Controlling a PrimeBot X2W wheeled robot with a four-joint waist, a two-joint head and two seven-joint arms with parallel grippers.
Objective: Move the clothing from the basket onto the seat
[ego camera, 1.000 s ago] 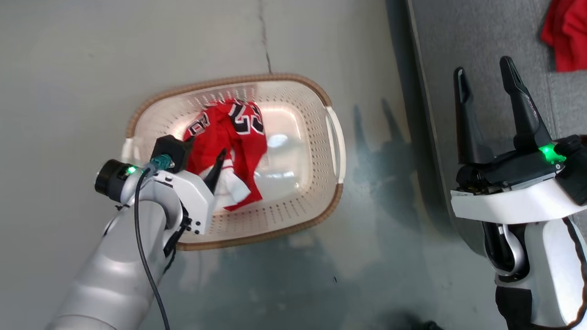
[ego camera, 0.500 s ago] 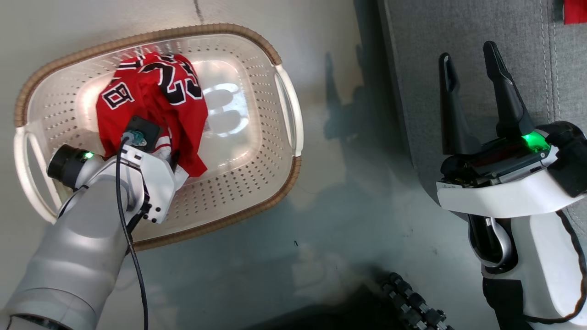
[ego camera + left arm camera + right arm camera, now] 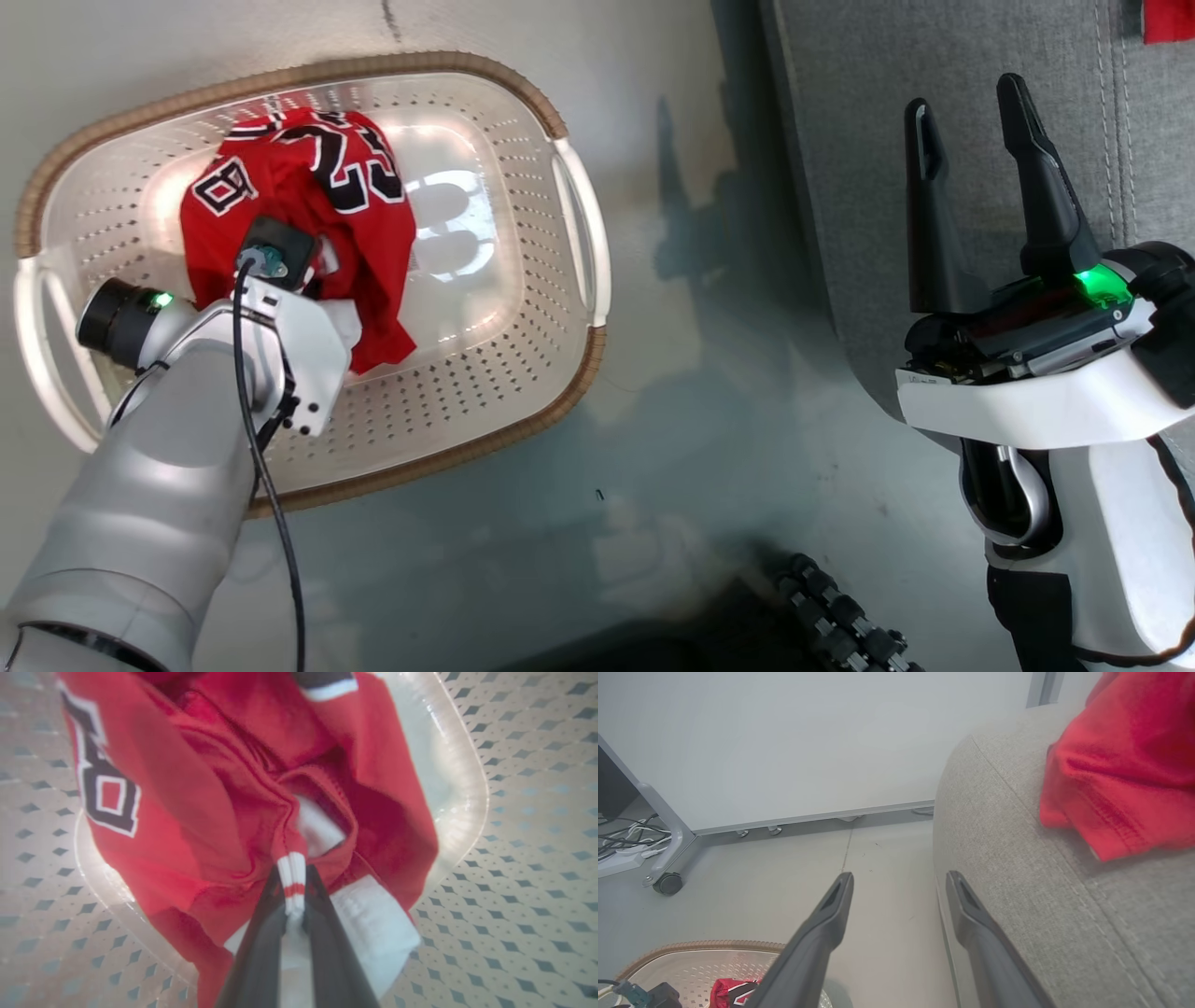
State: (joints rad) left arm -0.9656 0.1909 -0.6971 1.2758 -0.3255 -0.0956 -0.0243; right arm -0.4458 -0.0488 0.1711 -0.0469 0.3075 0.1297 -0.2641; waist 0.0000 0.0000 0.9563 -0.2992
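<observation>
Grey floor (image 3: 728,467) bears basket (image 3: 485,373) near seat (image 3: 840,140).

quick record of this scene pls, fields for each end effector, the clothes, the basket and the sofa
left end effector: shut on the jersey at its white-and-red trim, inside the basket
right end effector: open, empty, over the edge of the sofa cushion
jersey: red, numbered 23, crumpled in the basket
basket: on the floor, beside the sofa cushion
other red garment: lying on the sofa cushion
task state: jersey gripped, not yet on the sofa cushion
</observation>
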